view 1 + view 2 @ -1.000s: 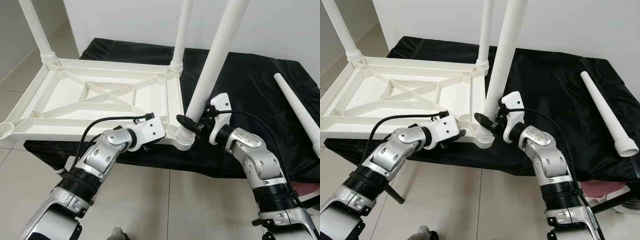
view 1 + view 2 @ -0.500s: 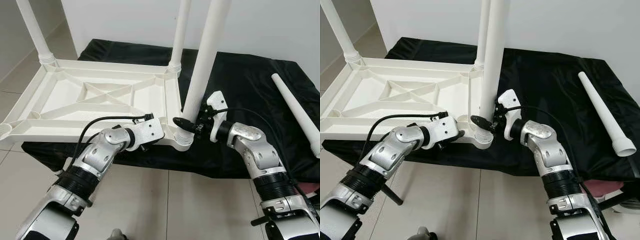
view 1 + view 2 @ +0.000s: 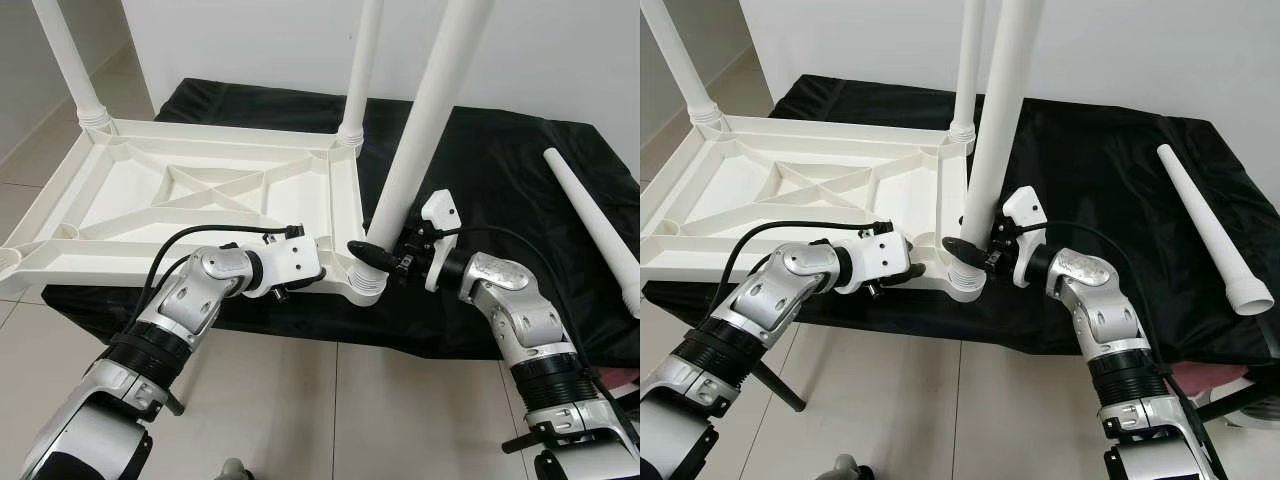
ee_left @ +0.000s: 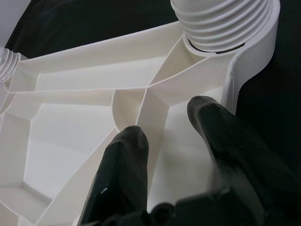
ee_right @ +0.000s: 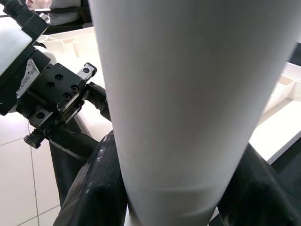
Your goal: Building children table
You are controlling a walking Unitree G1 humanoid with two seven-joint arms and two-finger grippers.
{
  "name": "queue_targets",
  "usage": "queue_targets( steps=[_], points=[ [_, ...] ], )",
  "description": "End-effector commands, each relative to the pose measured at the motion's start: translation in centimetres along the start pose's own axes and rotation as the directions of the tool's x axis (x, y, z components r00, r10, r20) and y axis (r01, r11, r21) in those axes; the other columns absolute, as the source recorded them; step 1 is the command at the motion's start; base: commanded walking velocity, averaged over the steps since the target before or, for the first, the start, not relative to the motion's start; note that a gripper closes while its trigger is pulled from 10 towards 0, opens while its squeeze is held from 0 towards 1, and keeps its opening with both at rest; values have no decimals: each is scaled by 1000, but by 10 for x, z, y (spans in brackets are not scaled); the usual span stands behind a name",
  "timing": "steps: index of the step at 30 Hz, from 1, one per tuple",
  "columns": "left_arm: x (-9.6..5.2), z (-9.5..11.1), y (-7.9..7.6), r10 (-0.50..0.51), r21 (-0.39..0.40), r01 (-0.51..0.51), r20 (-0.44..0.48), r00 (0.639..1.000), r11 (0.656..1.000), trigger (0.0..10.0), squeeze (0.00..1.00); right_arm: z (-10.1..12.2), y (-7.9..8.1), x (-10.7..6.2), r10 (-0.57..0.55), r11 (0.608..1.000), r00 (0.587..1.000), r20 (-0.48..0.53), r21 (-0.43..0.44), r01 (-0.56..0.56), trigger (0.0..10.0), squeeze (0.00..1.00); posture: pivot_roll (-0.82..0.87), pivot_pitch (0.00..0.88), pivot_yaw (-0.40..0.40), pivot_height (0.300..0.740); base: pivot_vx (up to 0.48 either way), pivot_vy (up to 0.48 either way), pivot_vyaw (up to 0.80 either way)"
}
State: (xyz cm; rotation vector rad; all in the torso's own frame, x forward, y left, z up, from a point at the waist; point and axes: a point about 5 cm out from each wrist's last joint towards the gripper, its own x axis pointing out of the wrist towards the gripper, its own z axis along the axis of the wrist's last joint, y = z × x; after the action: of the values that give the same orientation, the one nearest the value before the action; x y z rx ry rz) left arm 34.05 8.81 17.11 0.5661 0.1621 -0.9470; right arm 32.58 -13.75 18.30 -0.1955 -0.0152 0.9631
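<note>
The white plastic tabletop (image 3: 150,135) lies upside down on a black cloth. A long white leg (image 3: 420,150) stands in the near right corner socket (image 3: 365,285), leaning to the right. My right gripper (image 3: 385,255) is shut on this leg just above its threaded base, with the black fingers (image 5: 99,188) on either side of the tube. My left gripper (image 4: 164,127) is open over the tabletop's near edge beside that socket, straddling a rib (image 4: 153,117). Two more legs (image 3: 362,60) stand in the far corners.
A loose white leg (image 3: 590,215) lies on the black cloth (image 3: 500,170) at the right. The near left corner socket (image 3: 8,262) holds no leg. The tiled floor (image 3: 330,400) lies just below the tabletop's near edge.
The held leg swung nearer upright half a second ago and now leans further right again, turned by my right wrist. My left gripper has turned slightly in place over the near edge.
</note>
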Motion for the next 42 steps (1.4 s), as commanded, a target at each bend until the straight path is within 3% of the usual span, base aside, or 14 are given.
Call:
queue_targets(
  steps=[1,6,9,17,26,33,37,42],
  points=[
    [1,-7,3,25,-29,-26,-31,999,999,10000,0,-56,23,-6,72,989,980,-186,144,-46,10000,0,25,114,-52,740,0,0,0],
    [2,-8,3,11,-40,-12,-29,1000,999,10000,0,-63,32,-4,69,991,977,-202,125,-45,10000,0,22,118,-50,740,0,0,0],
    [2,-8,1,-5,-38,4,-26,1000,999,10000,0,-71,26,1,-76,989,969,-234,103,102,10000,0,22,121,-50,740,0,0,0],
    [2,-8,2,1,-44,-1,-23,1000,999,10000,0,-76,19,1,-205,969,943,-263,83,234,10000,0,23,122,-50,740,0,0,0],
    [3,-9,4,16,-54,-18,-24,1000,998,10000,0,-82,24,-4,-350,922,896,-274,69,381,10000,0,19,126,-50,740,0,0,0],
    [3,-9,6,31,-63,-32,-25,999,998,10000,0,-82,31,-11,-483,858,833,-270,46,512,10000,0,16,130,-49,740,0,0,0],
    [3,-9,8,39,-67,-40,-26,999,997,10000,0,-77,39,-12,-494,863,841,-222,-6,505,10000,0,15,131,-47,740,0,0,0],
    [3,-9,10,47,-71,-48,-24,999,996,10000,0,-67,55,-24,-450,885,889,-87,92,456,10000,0,9,129,-42,740,0,0,0]
  ],
)
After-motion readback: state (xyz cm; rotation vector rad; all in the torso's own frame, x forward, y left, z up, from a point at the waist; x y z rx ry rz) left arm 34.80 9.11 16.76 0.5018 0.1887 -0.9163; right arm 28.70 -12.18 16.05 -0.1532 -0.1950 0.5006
